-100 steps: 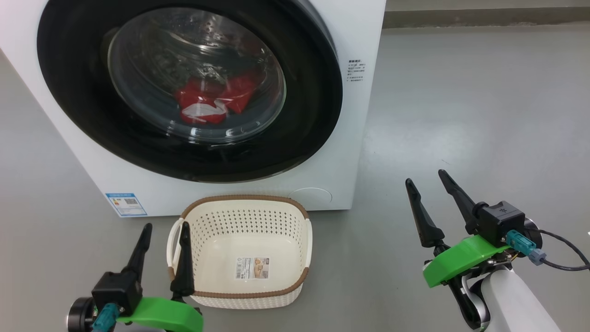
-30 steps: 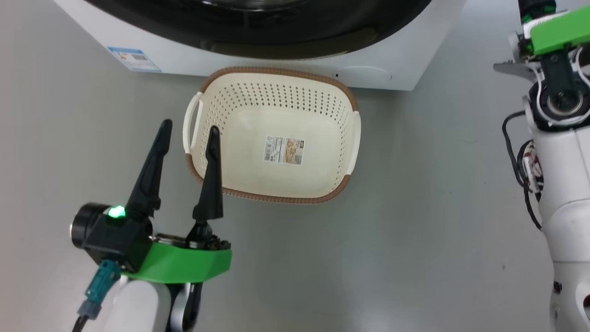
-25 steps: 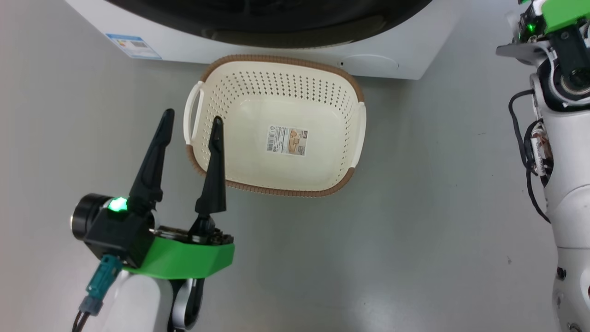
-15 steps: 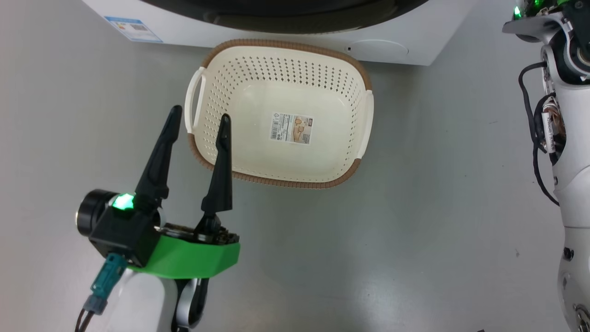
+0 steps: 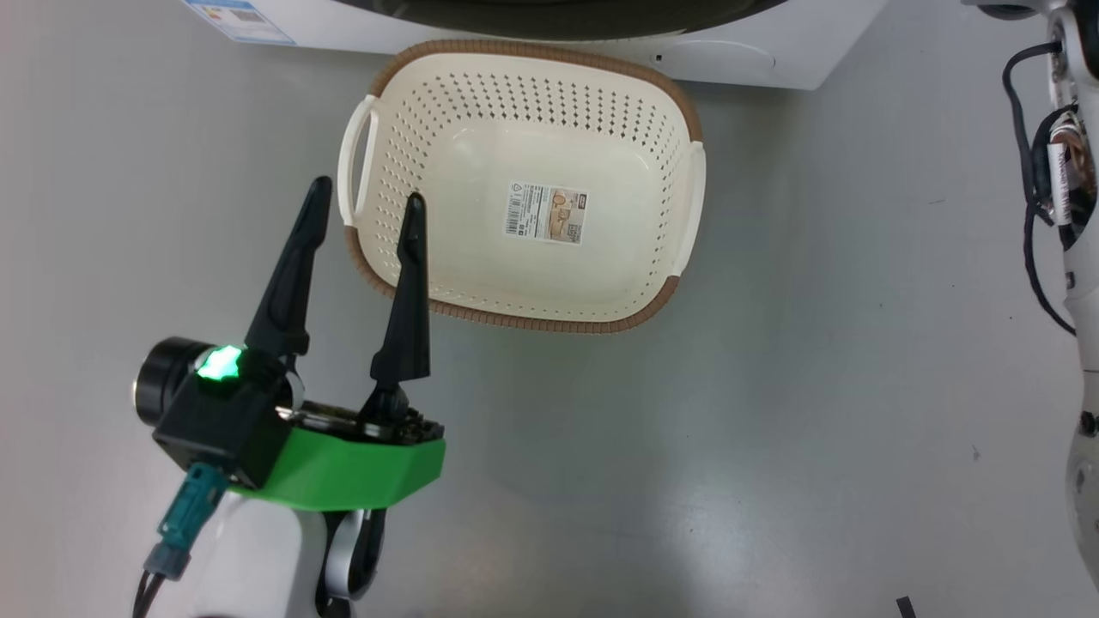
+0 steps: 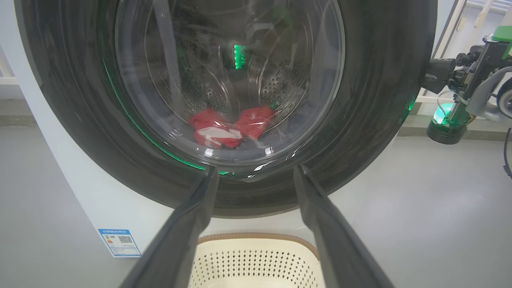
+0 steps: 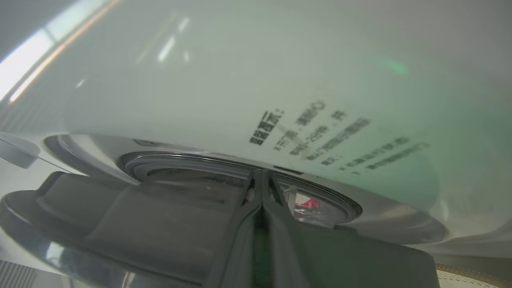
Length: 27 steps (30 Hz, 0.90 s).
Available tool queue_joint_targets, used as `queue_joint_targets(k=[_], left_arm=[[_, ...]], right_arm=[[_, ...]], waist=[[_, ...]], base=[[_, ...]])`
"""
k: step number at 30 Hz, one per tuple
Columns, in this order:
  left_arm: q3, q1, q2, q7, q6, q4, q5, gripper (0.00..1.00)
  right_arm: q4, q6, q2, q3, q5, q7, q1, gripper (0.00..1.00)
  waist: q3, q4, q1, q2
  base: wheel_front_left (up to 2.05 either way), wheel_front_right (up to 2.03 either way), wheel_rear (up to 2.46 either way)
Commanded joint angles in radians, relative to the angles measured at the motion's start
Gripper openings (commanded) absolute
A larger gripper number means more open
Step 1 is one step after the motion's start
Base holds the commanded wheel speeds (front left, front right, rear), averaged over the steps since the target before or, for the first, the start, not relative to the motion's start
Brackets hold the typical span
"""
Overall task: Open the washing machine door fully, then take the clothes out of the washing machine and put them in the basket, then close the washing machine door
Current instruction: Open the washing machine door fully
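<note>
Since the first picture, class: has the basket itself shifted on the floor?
No. The basket still sits before the washing machine, between its blue label and round cap; the head camera tilted instead.

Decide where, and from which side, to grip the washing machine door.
The door's black rim, at the edge beside the printed text, approached from that side: there it stands off the white front; the glass bulge is smooth.

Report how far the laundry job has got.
Done: the door stands ajar. The basket holds only its label, and the red clothes lie in the drum behind the washing machine door. In hand: the shut right pincer has its tips at that door's edge, apparently to open it wider; the left pincer hangs open near the basket. Left: opening fully, moving the clothes, closing the door.
</note>
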Motion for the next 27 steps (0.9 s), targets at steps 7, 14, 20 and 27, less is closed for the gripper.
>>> queue_joint_targets(k=[7,14,20,27], left_arm=[[0.037,0.003,0.016,-0.005,0.004,-0.012,0.005,1.0],[0.049,0.006,0.016,-0.005,0.003,-0.002,0.012,1.0],[0.057,0.016,0.016,-0.005,-0.001,0.006,0.017,1.0],[0.066,0.035,0.016,-0.005,0.001,0.016,0.02,1.0]], right_arm=[[-0.069,0.001,0.023,0.049,0.005,0.075,0.028,0.0],[-0.104,0.001,0.026,0.07,0.002,0.119,0.076,0.0],[-0.118,0.001,0.035,0.081,0.0,0.139,0.11,0.0],[-0.142,0.001,0.042,0.087,0.01,0.16,0.173,0.0]], waist=[[-0.024,-0.009,0.0,0.0],[-0.05,-0.028,0.0,0.0],[-0.066,-0.037,0.0,0.0],[-0.099,-0.044,0.0,0.0]], base=[[0.0,0.0,0.0],[0.0,0.0,0.0],[0.0,0.0,0.0],[0.0,0.0,0.0]])
